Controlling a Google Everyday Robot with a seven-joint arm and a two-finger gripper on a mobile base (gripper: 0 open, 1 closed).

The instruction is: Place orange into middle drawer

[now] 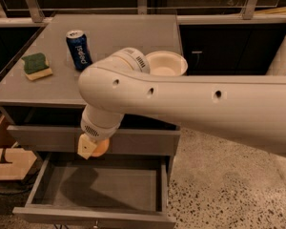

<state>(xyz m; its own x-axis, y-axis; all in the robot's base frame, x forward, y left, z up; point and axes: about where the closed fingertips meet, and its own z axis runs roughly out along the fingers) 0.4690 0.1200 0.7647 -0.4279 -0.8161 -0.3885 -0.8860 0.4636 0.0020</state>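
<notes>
Cream gripper [91, 149] above grey middle drawer [109, 190] grips orange-coloured orange [102, 148]; blue can [79, 50]; green-yellow sponge [35, 65]; white bowl [166, 63].

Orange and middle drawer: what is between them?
Nothing: in the camera view the gripper holds the orange over the open middle drawer, and the gap is bare.

gripper [92, 149] above middle drawer [109, 191], orange [102, 148] half hidden, seemingly clasped, drawer's front cropped
</notes>
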